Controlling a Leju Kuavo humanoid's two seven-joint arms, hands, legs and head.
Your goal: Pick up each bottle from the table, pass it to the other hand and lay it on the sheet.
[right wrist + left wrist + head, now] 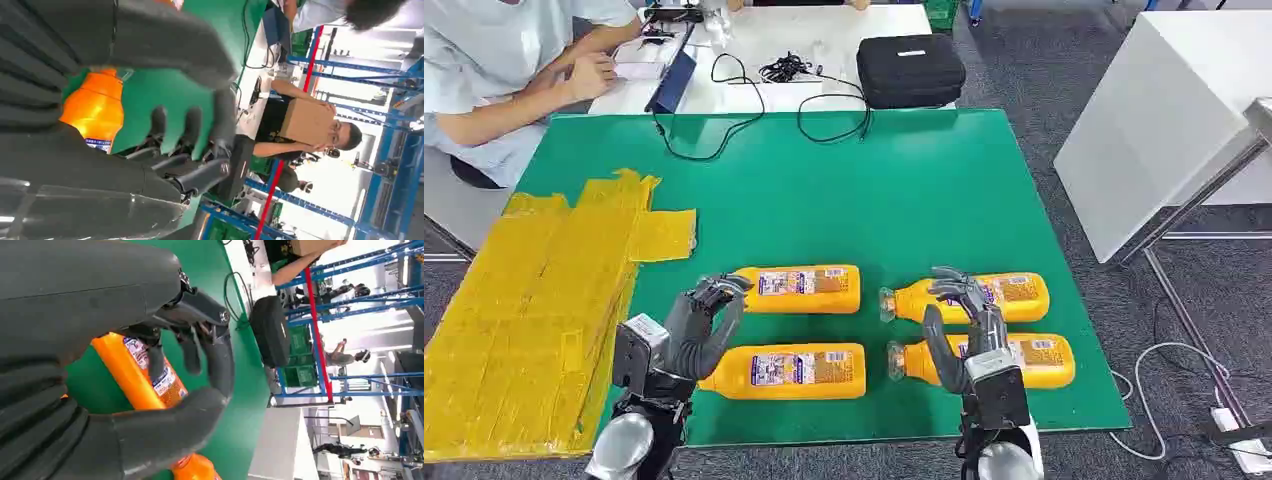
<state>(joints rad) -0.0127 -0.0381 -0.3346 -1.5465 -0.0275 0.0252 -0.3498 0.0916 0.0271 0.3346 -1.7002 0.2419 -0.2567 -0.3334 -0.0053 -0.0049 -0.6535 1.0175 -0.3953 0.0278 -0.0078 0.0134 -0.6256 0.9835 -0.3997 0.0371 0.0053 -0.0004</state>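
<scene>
Bottle labels (789, 283) too small to read

black case (911, 68), cables (786, 68), seated person (504, 70)

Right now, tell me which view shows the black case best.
The head view: the black case lies whole on the white table beyond the green mat, cables beside it. The left wrist view shows it somewhat larger and turned, past the left hand. In the right wrist view a dark shape behind the right hand may be it; I cannot tell.

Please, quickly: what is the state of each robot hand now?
Left robot hand: closed, holding nothing.
Right robot hand: open, above the bottles, holding nothing.
</scene>
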